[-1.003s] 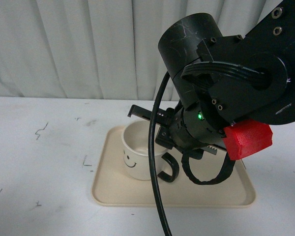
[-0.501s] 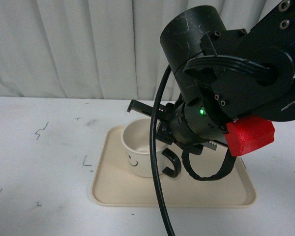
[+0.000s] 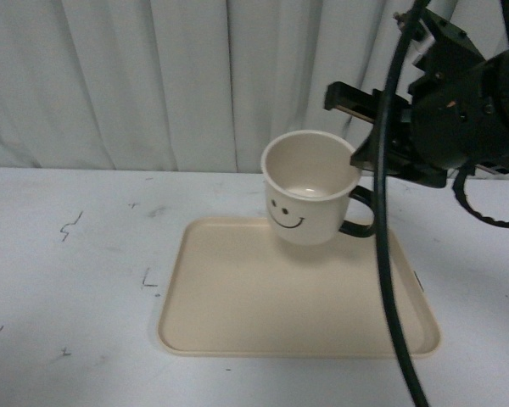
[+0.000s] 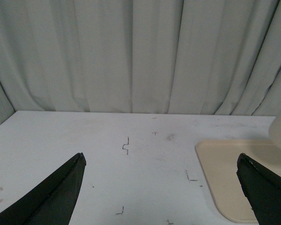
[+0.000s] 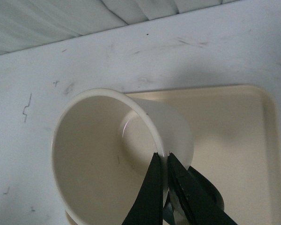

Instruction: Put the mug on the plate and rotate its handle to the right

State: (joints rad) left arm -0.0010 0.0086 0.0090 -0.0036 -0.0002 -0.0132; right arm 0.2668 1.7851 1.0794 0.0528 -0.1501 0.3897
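open plate (image 3: 263, 297) surface, mug (image 3: 305, 195) hanging above

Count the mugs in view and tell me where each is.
1. The mug hangs over the plate's far side, its rim pinched in the right gripper. No other mug shows in any view.

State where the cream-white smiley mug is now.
Front view: the mug held over the far side of the beige tray, rim pinched by the right gripper.

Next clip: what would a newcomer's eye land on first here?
The smiley-face mug, pinched at its rim by the right gripper, appears to hang above the beige tray's far part, black handle pointing right. The left gripper is open over the white table.
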